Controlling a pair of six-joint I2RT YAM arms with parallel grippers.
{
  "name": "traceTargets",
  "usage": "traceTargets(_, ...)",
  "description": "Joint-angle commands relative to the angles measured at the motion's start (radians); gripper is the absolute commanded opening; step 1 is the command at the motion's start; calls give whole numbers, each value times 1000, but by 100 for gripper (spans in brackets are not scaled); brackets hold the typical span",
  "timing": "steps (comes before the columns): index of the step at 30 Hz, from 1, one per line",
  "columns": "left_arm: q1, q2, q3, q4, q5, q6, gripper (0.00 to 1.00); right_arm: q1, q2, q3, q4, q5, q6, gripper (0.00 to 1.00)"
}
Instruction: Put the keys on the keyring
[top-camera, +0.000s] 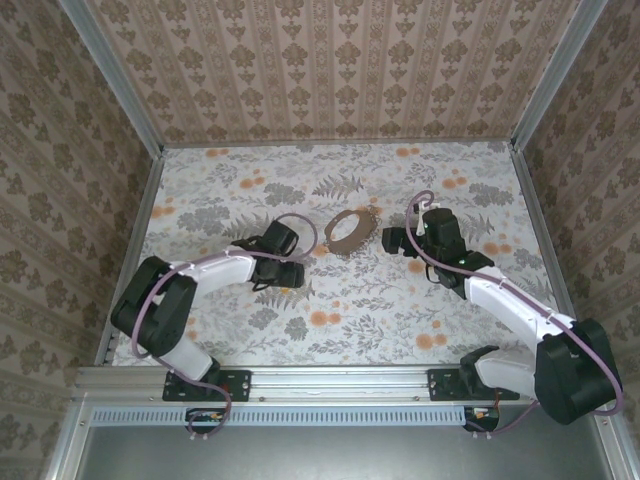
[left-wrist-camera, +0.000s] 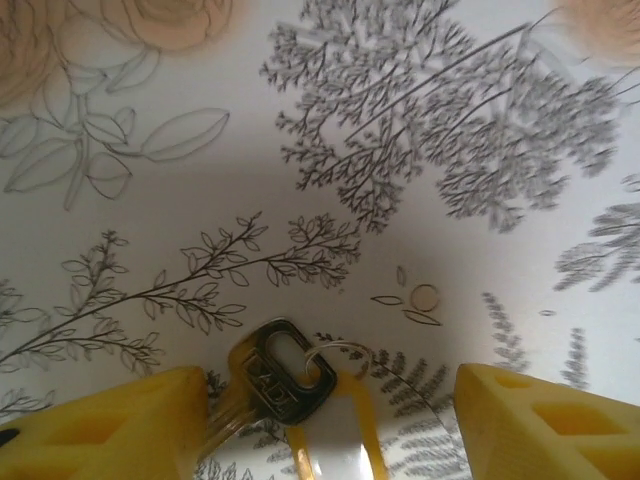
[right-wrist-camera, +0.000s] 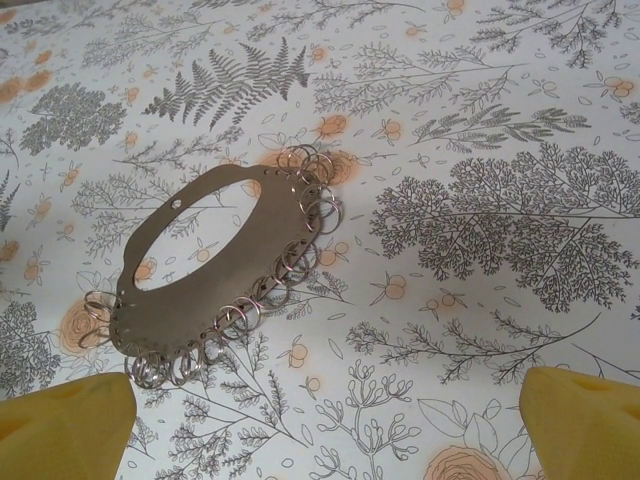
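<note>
Top view: keyring (top-camera: 333, 238) lies flat on the floral worktop (top-camera: 400, 320), near centre. Left hand (top-camera: 300, 258) sits low at about 8 o'clock of it, close by. Right hand (top-camera: 392, 240) is at 3 o'clock of it, a little apart. Both point inward at the loop.

Left wrist view gives the detail the top view lacks. Keys (left-wrist-camera: 280, 375) lie on the worktop between the yellow pads (left-wrist-camera: 110, 425), toward the 6 o'clock edge of frame. One silvery-gold key shows, with a slotted bow and a thin wire ring (left-wrist-camera: 345, 352) through the slot at its 2 o'clock. The blade runs toward 7 o'clock, up to the left pad; cannot tell if it touches. Left hand is spread, with a clear gap on the right side of the key, so no pinch.

Right wrist view gives the keyring up close (right-wrist-camera: 190, 320). It is a flat brown oval band with an open middle and small holes along its rim. Many small silver split rings (right-wrist-camera: 320, 215) hang from the edge from 1 o'clock round to 7 o'clock. Right hand (right-wrist-camera: 320, 440) is spread wide, pads at the 7 and 5 o'clock corners, and the loop lies beyond them, untouched.

Writing: stamped letters on the key bow, too blurred to read.
</note>
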Motion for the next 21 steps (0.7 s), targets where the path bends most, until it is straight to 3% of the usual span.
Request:
traceTargets(1,-30,23,22,10,37,-29,60,2,-64,0,0,7,-11,100)
traceTargets(9,-160,24,30,107,156,-141,47,-11,-111,-2,-2,61,-60,100)
traceTargets(13,-198,65,64,212,231,-204,48,-22,-102,8,-8,66,-72,100)
traceTargets(21,-181,1,277,-42,151,19,51,-32,-95,-8,-14,43,-53,100)
